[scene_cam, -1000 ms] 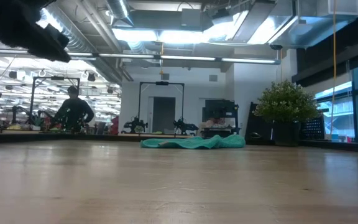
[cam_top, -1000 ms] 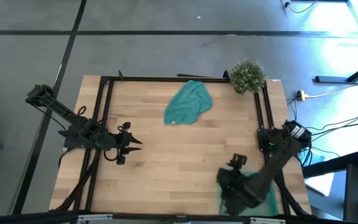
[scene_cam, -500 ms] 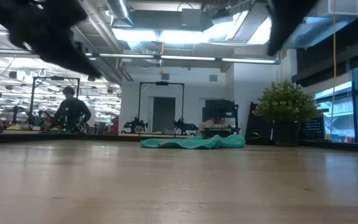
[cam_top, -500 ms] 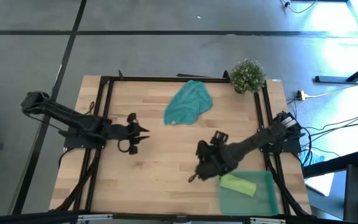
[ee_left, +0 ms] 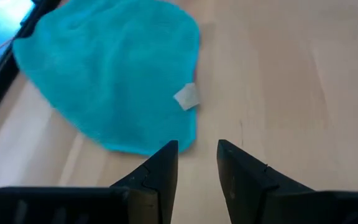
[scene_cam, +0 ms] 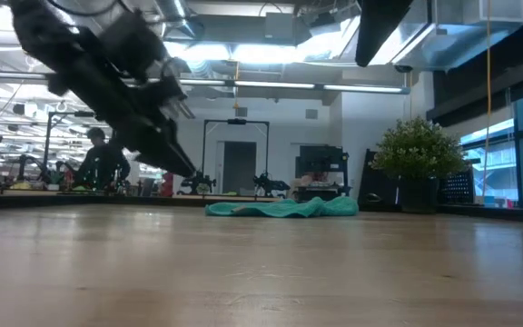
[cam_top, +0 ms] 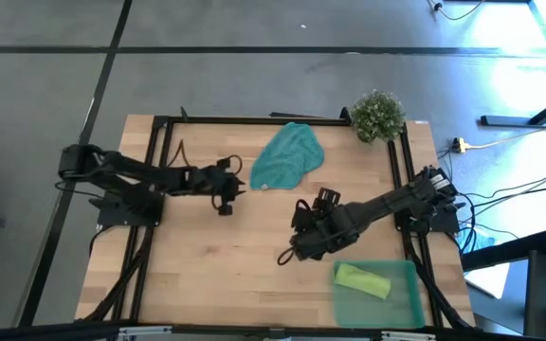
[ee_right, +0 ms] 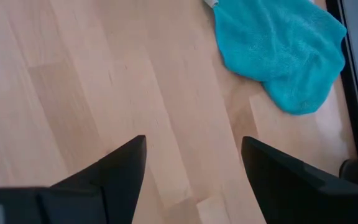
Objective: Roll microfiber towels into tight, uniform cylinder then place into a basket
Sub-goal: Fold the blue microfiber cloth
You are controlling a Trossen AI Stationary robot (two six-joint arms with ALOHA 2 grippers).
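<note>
The teal towel (cam_top: 287,156) lies crumpled and spread on the table at the far middle; it also shows in the low view (scene_cam: 284,208), the left wrist view (ee_left: 114,74) and the right wrist view (ee_right: 278,43). The lime green towel (cam_top: 361,280) lies rolled inside the green basket (cam_top: 413,301) at the near right. My left gripper (cam_top: 239,184) hangs just left of the teal towel's near edge, narrowly open and empty (ee_left: 197,158). My right gripper (cam_top: 285,256) is over the bare middle of the table, wide open and empty (ee_right: 192,162).
A small bushy plant (cam_top: 379,116) stands at the far right corner. Black frame rails (cam_top: 162,142) run along the table's left, far and right sides. Bare wood lies between the two grippers. A person (scene_cam: 103,163) is in the room far behind the table.
My right gripper has come out of the basket and gone left and toward the far edge, to the table's middle; the lime roll stays in the basket. My left gripper has gone right and toward the far edge, up to the teal towel.
</note>
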